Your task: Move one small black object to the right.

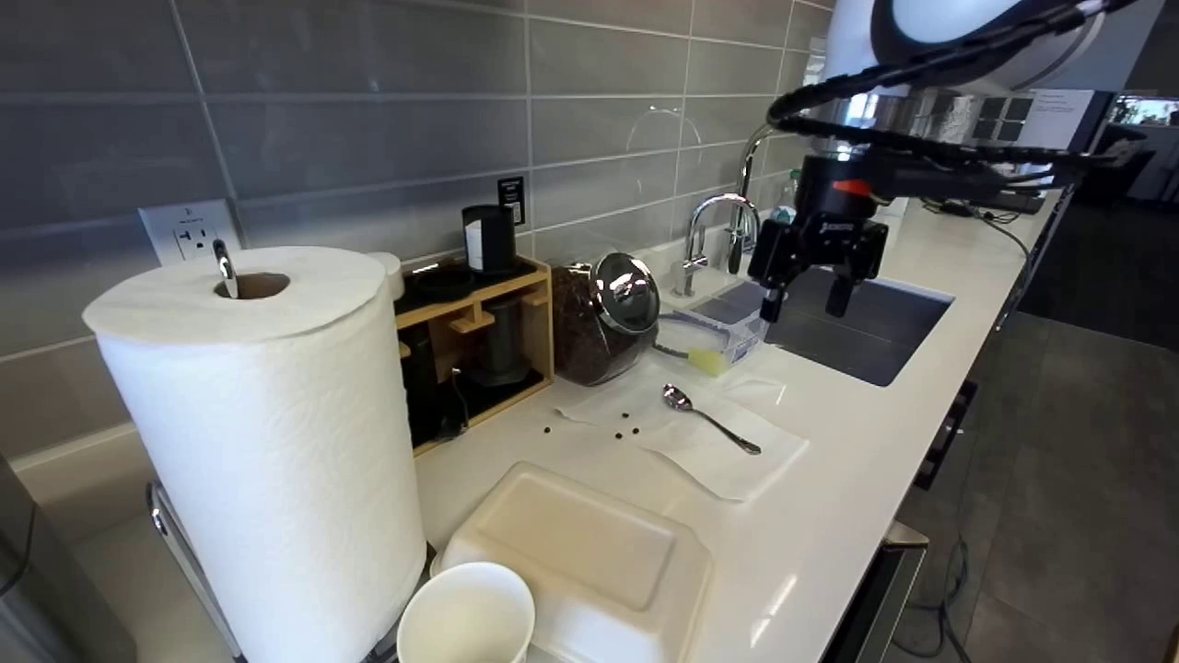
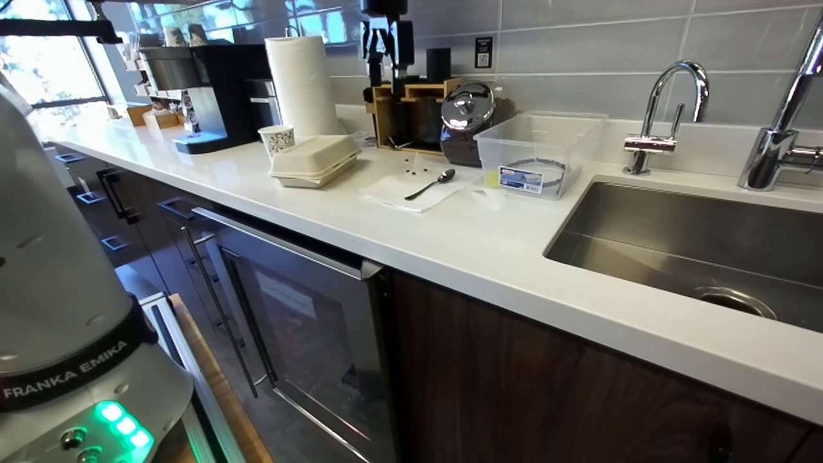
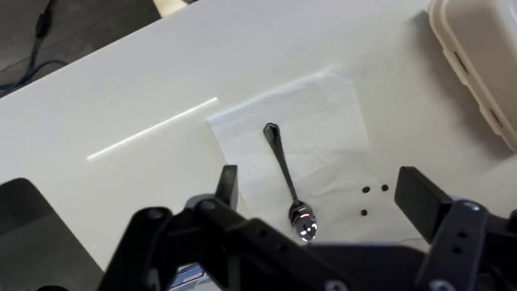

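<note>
Hovering empty over there, jaws apart, the gripper has small black bits below, near the spoon: probably light, hard, roll-prone, so pinch one low across its middle.

The bench was white, the small objects and the pincer black; tiles beyond the back edge showed grey, ruled with pale lines.
</note>
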`<state>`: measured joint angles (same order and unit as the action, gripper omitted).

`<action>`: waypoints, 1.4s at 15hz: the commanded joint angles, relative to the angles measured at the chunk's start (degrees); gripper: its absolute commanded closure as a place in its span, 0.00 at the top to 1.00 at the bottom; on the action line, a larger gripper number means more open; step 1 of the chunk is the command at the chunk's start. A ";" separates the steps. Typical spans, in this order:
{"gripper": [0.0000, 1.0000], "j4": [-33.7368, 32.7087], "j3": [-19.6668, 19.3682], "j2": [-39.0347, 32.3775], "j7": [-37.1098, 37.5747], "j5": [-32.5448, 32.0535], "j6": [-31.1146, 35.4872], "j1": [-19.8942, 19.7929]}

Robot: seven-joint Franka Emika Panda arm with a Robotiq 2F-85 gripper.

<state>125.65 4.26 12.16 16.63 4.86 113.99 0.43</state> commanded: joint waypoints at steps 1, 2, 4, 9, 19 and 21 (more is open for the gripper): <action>1.00 -3.94 2.26 -7.32 11.19 2.85 3.47 1.41; 1.00 -4.77 3.03 -9.04 15.15 2.57 5.06 1.81; 1.00 -6.77 4.18 -12.51 24.43 0.49 6.70 2.83; 1.00 -11.02 3.83 -20.29 45.16 -4.92 9.56 6.29; 1.00 -15.06 2.12 -26.68 65.28 -9.84 9.34 11.17; 1.00 -15.06 1.92 -26.51 65.06 -9.86 9.34 11.09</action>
<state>110.68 6.95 -14.36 81.85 -5.25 123.43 10.78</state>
